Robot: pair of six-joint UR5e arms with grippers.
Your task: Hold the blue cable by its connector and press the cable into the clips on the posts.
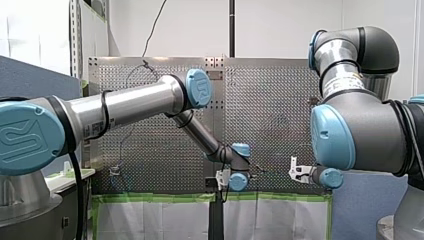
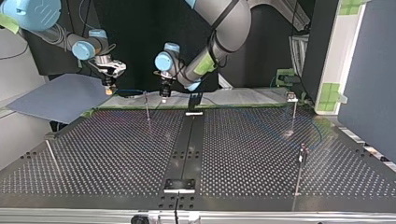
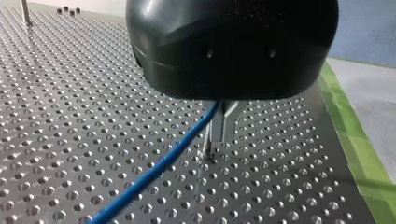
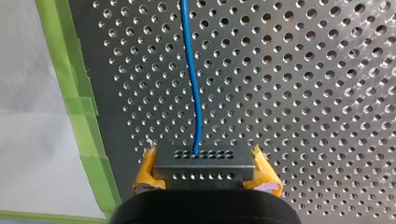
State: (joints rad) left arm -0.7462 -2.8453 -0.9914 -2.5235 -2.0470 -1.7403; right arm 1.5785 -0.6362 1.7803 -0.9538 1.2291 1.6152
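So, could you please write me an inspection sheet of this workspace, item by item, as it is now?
Surface: perforated metal table, green tape along its edge.
Job's things: blue cable runs out of the grey connector; thin posts stand upright.
Clutter: nothing seen.
Grippers: right gripper, yellow pads, jaws shut on the connector; left gripper, metal jaws meeting at the tips, the cable beside them, pinch unclear.
Cables: black cable looped round my left arm.
Surroundings: blue-grey panel at the top view's left; white wall.
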